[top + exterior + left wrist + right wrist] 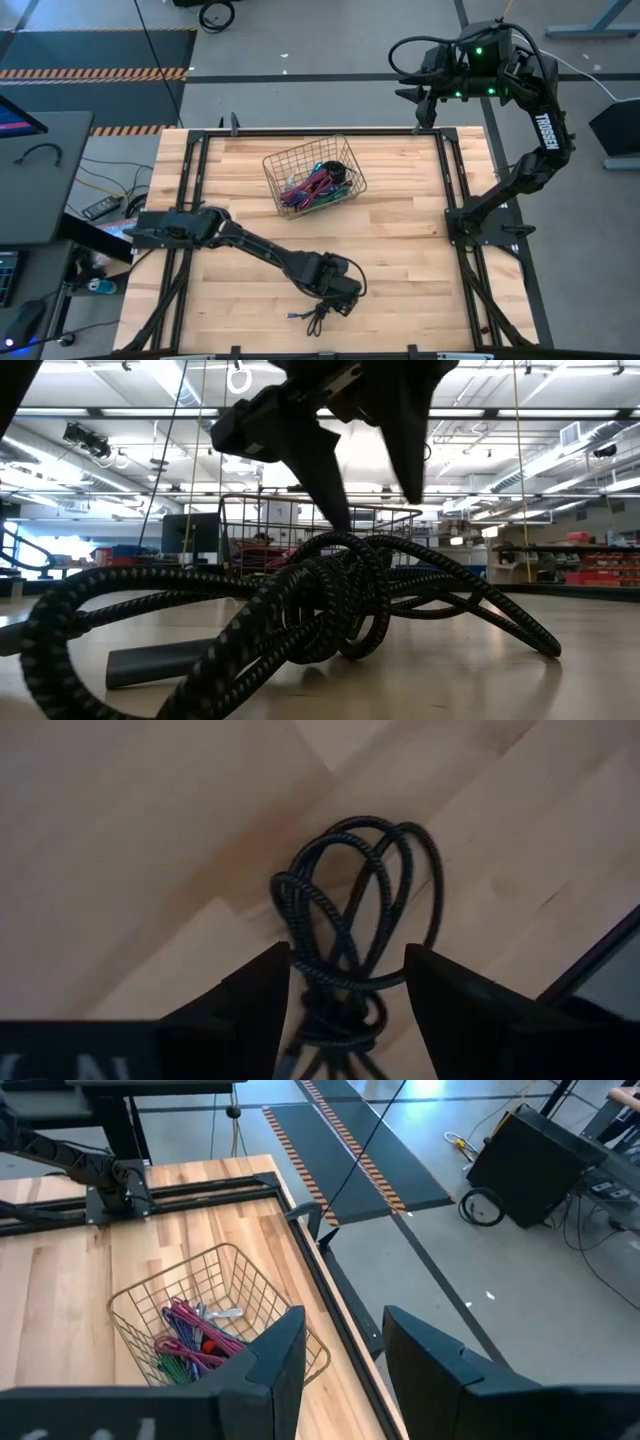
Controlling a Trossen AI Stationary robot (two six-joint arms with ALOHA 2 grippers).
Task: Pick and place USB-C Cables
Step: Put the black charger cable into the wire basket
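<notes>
Nearest the low camera: a black braided USB-C cable [320, 610], loosely coiled, lying on the table [420, 290] close to its near edge, towards the middle of that edge. The left gripper [345, 990] stands directly over the coil, fingers spread, one on either side of the bunched loops and not yet closed on them. The remaining USB-C Cables [315, 186], purple, magenta and green, sit heaped in a wire basket [275, 170] towards the far edge of the table. The right gripper [345, 1350] waits raised beyond the far right corner, fingers apart and empty. The cable looks light, limp and springy; a hold across the dense knot of overlapping loops should lift the whole bundle, whereas a single strand would likely slip or uncoil.
</notes>
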